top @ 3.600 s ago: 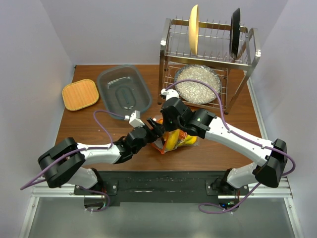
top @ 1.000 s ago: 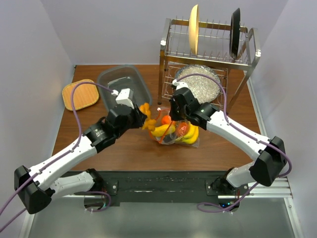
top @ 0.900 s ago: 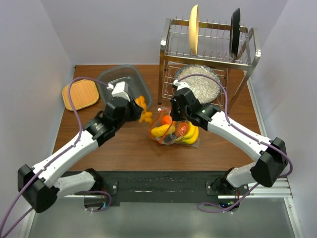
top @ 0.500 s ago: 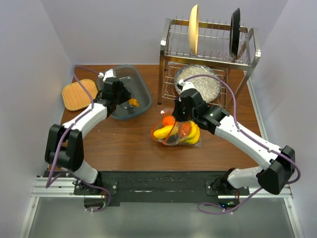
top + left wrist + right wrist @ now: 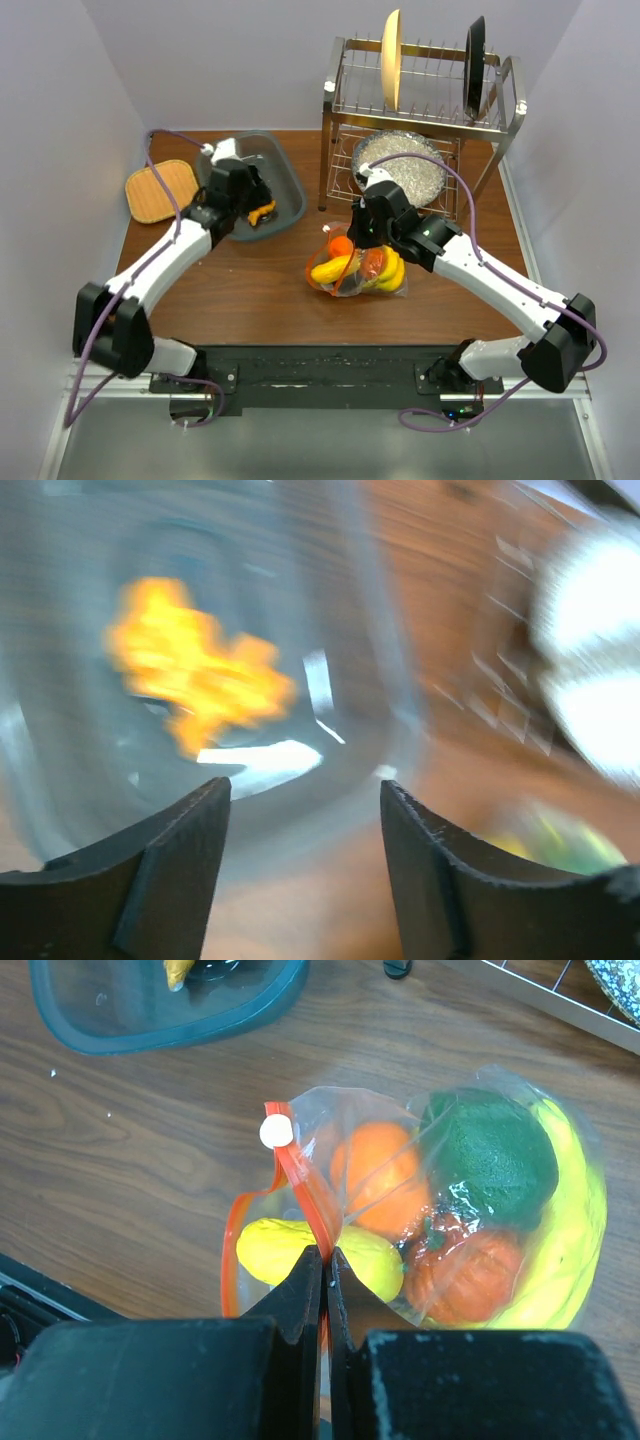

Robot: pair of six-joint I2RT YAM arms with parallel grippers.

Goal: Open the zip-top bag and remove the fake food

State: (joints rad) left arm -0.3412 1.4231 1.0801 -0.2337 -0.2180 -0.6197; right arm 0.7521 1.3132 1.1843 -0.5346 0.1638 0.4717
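The clear zip-top bag [image 5: 352, 276] lies mid-table with its orange-red zip strip [image 5: 309, 1196] gaping open. My right gripper [image 5: 326, 1258] is shut on that strip, pinching it between the fingertips. Fake food shows inside the bag: a lemon [image 5: 283, 1247], an orange [image 5: 380, 1175], a dark green piece [image 5: 490, 1155], a red piece [image 5: 468, 1272] and a banana [image 5: 578, 1230]. My left gripper [image 5: 305, 815] hangs open above the grey tub [image 5: 285, 185], nothing between its fingers [image 5: 175, 865]. A yellow-orange food piece [image 5: 190, 665] lies in the tub below it, blurred. From above the same piece [image 5: 264, 212] sits by the left gripper [image 5: 250, 200].
A metal dish rack [image 5: 425, 105] stands at the back right, holding a yellow plate [image 5: 391, 58] and a black plate [image 5: 475, 65]. A glittery silver plate [image 5: 405, 172] lies under it. A woven orange mat [image 5: 160, 190] sits at the far left.
The left arm swung from the bag to the tub with the yellow-orange piece and opened. That piece now lies in the tub. The right gripper kept its hold on the zip strip.
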